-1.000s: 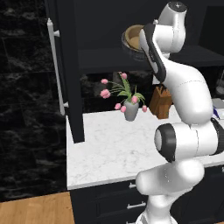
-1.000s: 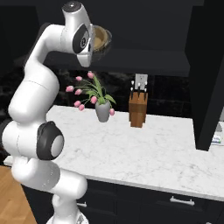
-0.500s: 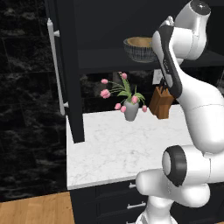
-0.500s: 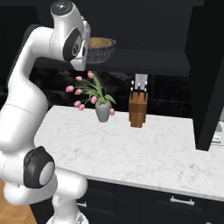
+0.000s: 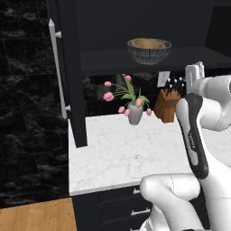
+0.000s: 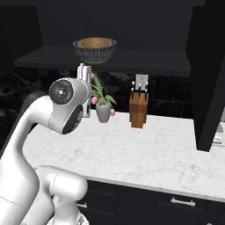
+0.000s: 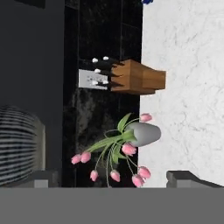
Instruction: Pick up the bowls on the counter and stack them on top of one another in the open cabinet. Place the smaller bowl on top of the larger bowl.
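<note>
Larger bowl [image 5: 149, 50] sits upright on the shelf of the open cabinet [image 5: 67, 81], with the smaller bowl [image 5: 148, 43] nested inside it; only the tan inside shows above the ribbed rim. From the right base view the same stack [image 6: 94, 48] reads level, near the shelf's front edge. I judge stacking done; the step in hand is getting the arm clear.

Gripper [image 7: 111, 177] hangs empty below shelf level, the fingers [image 7: 186, 178] set wide apart, nothing between them. Hand view is rolled sideways: ribbed wall of the larger bowl at left, flower vase [image 7: 142, 133] and knife block [image 7: 138, 78] ahead on the counter [image 7: 188, 65].

How I would do the retreat well:
- Draw the hand back from the cabinet along a straight line, low, so nothing lifts into the shelf's underside or the bowl rim.
- Keep the wrist off the tulips; the vase stands near the hand in the right base view, though how near I cannot quite tell.
- Confirm the stack sits steady before calling it.
</note>
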Robot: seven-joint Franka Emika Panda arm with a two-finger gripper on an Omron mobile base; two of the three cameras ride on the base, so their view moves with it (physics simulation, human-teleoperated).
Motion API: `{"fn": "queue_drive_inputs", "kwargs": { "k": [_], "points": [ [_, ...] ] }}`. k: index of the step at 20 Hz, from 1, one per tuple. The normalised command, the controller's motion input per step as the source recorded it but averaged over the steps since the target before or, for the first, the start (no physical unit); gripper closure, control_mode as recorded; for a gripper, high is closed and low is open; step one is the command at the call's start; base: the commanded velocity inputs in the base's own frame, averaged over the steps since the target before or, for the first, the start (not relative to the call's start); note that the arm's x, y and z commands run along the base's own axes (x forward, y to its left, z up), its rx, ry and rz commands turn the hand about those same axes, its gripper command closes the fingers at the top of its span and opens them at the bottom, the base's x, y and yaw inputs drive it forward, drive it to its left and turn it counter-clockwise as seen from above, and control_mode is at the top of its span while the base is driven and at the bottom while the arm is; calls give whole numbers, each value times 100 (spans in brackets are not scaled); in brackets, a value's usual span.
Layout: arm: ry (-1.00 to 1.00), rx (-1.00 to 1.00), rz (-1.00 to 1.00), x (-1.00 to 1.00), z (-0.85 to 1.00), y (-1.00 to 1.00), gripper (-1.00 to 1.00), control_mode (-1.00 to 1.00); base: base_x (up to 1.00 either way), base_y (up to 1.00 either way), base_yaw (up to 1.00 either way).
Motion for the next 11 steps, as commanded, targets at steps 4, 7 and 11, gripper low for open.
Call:
{"fn": "queue_drive_inputs", "kwargs": {
  "k": [4, 7, 11],
  "points": [
    [-16, -12, 0, -100, -100, -89, -100, -100, 0, 0, 0],
    [-19, -2, 2, -100, -86, -60, -100, -100, 0, 0, 0],
    [-1, 9, -6, -20, 0, -20, -100, -100, 0, 0, 0]
  ]
}}
